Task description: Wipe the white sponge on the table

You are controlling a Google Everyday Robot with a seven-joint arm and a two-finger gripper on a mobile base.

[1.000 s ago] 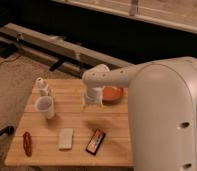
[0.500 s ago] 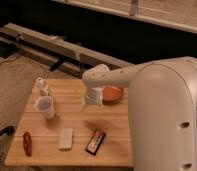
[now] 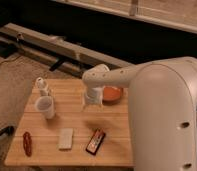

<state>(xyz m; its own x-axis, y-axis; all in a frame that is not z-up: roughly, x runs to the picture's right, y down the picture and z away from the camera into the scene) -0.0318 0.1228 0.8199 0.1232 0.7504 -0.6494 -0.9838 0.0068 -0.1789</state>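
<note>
Camera view: sponge (image 3: 65, 138) apart from gripper (image 3: 92, 103)

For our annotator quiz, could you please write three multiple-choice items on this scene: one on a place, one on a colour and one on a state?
1. Where does the white sponge lie?
A) on the floor
B) on the table, between the red object and the black-and-red packet
C) on a shelf

2. What colour is the bowl?
A) orange
B) blue
C) green

3. How is the gripper?
A) shut on the white sponge
B) shut on the black-and-red packet
C) open, above the table beside the bowl

Answers:
1 B: it lies flat near the table's front edge, between those two.
2 A: its inside shows orange.
3 C: it holds nothing, and the white sponge lies apart from it.
</note>
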